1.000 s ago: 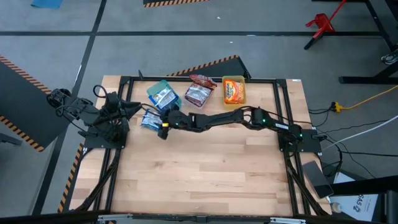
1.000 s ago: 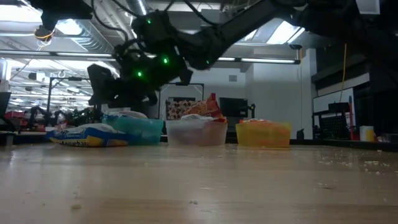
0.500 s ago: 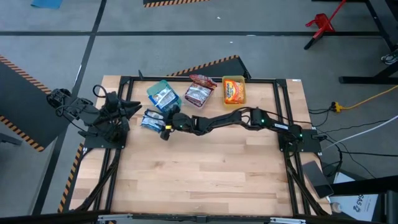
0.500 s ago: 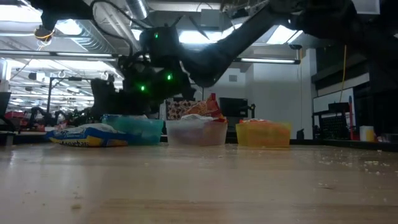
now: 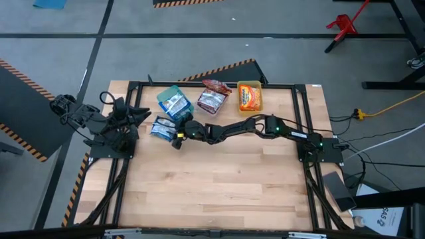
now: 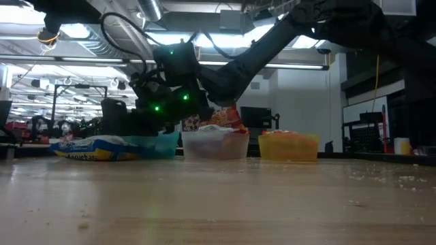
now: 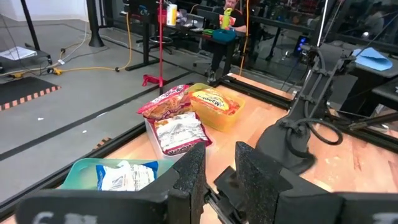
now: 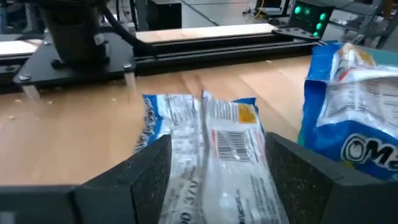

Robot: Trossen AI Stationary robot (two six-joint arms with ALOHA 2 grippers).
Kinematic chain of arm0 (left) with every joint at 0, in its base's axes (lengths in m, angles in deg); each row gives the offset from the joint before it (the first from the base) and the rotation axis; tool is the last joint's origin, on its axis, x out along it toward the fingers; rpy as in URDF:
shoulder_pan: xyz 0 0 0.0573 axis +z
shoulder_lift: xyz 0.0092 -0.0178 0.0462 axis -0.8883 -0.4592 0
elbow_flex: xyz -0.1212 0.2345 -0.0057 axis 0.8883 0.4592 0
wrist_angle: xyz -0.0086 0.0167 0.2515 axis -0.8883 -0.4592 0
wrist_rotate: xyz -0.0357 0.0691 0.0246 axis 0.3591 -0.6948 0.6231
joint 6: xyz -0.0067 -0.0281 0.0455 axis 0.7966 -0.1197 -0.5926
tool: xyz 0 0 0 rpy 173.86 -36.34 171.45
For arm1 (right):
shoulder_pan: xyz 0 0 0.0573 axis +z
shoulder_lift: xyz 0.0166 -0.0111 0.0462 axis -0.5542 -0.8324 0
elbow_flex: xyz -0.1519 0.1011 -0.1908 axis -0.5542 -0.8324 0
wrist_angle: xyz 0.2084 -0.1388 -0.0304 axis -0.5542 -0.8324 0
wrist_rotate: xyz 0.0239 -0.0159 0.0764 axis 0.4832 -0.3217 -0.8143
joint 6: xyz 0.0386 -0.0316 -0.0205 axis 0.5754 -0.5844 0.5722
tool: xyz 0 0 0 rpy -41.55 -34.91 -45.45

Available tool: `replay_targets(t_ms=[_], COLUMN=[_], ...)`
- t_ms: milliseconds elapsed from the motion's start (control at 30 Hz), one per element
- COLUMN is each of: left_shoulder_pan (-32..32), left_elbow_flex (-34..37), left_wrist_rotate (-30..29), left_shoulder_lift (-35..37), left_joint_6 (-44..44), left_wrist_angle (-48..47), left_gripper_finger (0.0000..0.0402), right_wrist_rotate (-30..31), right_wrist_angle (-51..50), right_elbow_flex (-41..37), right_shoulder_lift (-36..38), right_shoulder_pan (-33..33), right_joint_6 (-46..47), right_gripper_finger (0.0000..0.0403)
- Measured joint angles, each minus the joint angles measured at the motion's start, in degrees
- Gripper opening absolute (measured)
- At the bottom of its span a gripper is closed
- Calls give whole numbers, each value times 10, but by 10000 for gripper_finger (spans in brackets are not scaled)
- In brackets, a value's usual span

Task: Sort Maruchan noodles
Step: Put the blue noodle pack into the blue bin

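Three bins in a row along the far edge of the wooden table point(image 5: 219, 179): green bin point(image 5: 174, 101) on the left holding blue noodle packets with white labels, one standing tilted above the rim; clear bin point(image 5: 212, 99) in the middle with red/maroon packets point(image 7: 168, 106) heaped on silver-white ones; yellow bin point(image 5: 249, 96) on the right packed with orange packets point(image 7: 214, 99). One blue packet point(image 5: 161, 128) loose on the boards, flat, just in front of the green bin toward the table's left edge; seen from table height as a low blue-and-yellow strip point(image 6: 95, 148) beside the green bin. Right arm stretched long across the table from its base at the right edge, right gripper point(image 5: 176, 135) low over the near end of that loose packet; fingers point(image 8: 143, 171) spread apart either side of the crinkled wrapper, barcode side up, nothing clamped, contact not clear. Green lamps lit on the wrist. Left gripper point(image 5: 141, 114) parked at the table's left edge beside its base, fingers point(image 7: 189, 180) nearly together with a narrow gap, holding nothing. Black frame rails around the tabletop; the right arm's body crossing above the bins as seen from table height. Beyond the table: grey floor, hazard-striped tape, a red stand, yellow cable, a seated person at a far desk. Readable print: part of a large "Ma…" logo on the blue packet in the green bin; small print on the barcode panel too fine to read.
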Motion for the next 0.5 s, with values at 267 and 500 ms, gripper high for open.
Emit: replay_targets(t_ms=[267, 500], left_shoulder_pan=[0, 0], left_elbow_flex=[0, 0], left_wrist_rotate=[-12, -13], left_shoulder_lift=[0, 0], left_joint_6=[0, 2], left_wrist_angle=[-1, -1], left_gripper_finger=[82, 82], right_wrist_rotate=[-11, 1], right_wrist_angle=[30, 3], right_elbow_flex=[2, 8], right_shoulder_lift=[-28, -30], right_shoulder_pan=[-3, -3], right_joint_6=[8, 34], right_gripper_finger=[248, 231])
